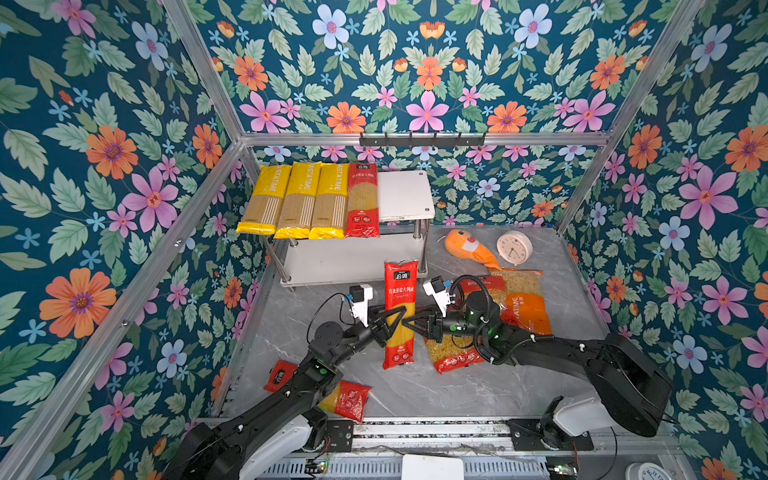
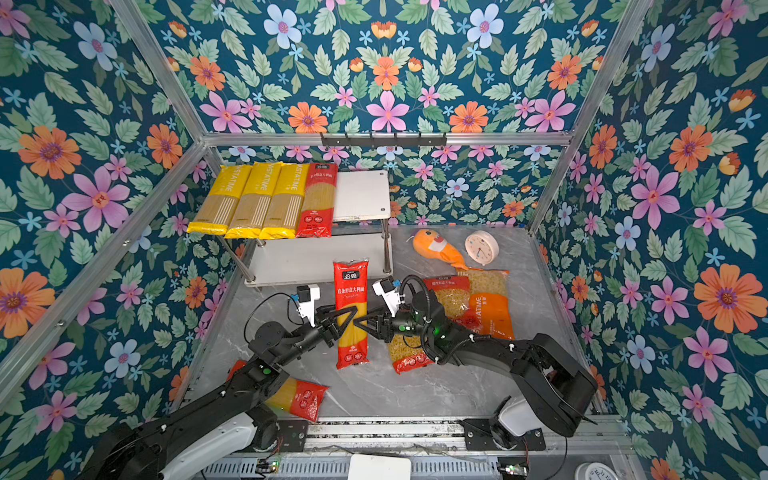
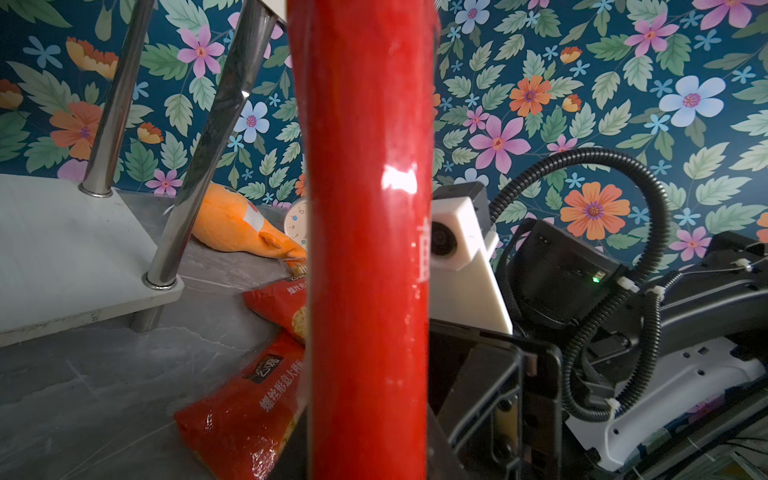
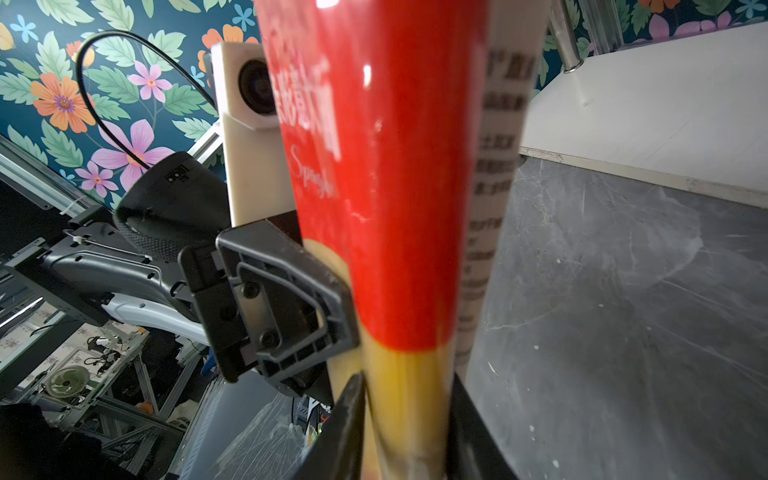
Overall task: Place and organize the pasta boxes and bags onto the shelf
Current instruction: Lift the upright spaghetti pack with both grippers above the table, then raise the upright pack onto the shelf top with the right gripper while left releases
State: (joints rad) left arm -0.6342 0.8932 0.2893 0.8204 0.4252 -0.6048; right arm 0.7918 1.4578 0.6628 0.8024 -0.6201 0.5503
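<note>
A long red spaghetti pack (image 1: 400, 291) (image 2: 351, 286) hangs above the floor in front of the shelf (image 1: 405, 195). My left gripper (image 1: 395, 319) is shut on its middle from the left. My right gripper (image 1: 409, 322) (image 4: 409, 436) stands open, its fingers flanking the pack's yellow part (image 4: 409, 395) without pinching it. In the left wrist view the pack (image 3: 365, 208) fills the centre and hides my jaws. Three yellow packs (image 1: 299, 199) and a red one (image 1: 362, 199) lie side by side on the top board.
On the floor lie two wide red bags (image 1: 455, 353) (image 1: 490, 286), an orange bag (image 1: 525, 303) and, under the left arm, a red spaghetti pack (image 1: 349, 399). A plush fish (image 1: 469, 249) and a clock (image 1: 514, 248) sit behind. A black hook rail (image 1: 422, 139) hangs above.
</note>
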